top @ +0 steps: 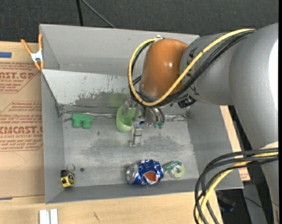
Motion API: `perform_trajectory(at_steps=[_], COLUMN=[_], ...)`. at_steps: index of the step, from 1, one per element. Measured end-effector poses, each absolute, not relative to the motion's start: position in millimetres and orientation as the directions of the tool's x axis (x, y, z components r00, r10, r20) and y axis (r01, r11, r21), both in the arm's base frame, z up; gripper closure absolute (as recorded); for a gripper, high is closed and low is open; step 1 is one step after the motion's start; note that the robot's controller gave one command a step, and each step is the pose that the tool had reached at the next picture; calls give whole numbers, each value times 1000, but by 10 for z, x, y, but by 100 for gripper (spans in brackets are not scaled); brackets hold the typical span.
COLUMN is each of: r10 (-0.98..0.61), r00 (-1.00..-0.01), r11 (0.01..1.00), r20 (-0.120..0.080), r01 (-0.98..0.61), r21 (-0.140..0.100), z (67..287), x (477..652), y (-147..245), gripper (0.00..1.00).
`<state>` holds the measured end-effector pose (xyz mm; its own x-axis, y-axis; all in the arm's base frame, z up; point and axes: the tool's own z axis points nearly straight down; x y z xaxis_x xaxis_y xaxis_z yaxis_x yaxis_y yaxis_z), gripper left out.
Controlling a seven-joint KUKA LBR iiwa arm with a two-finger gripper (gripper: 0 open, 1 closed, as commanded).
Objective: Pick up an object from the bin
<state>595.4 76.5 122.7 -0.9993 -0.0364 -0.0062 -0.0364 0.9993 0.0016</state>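
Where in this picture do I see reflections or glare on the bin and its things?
Camera view: the bin's back wall mirrors faintly, as a pale green smear, the light green round thing lying before it; the crushed blue can glints at its metal end.

A pale green, rounded cup-like piece (123, 119) stands on the floor of the bin (103, 148) — mid-width, near the back wall.

the bin (103, 149) is grey, its floor scuffed pale. left of centre is a green block (82, 120), at centre a light green cup (123, 119). low in the frame lie a blue, red and white can (145, 171), a pale green roll (174, 170) and a yellow-and-black tape measure (67, 178). the wrist cover (161, 69) is orange.
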Motion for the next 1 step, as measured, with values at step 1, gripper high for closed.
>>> perform_trajectory(at_steps=[1], r10=[101], r00=[-995], r11=[995], r20=[-2], r01=[101], r21=[3], z=[703], x=[5858], y=[471], gripper=[0])
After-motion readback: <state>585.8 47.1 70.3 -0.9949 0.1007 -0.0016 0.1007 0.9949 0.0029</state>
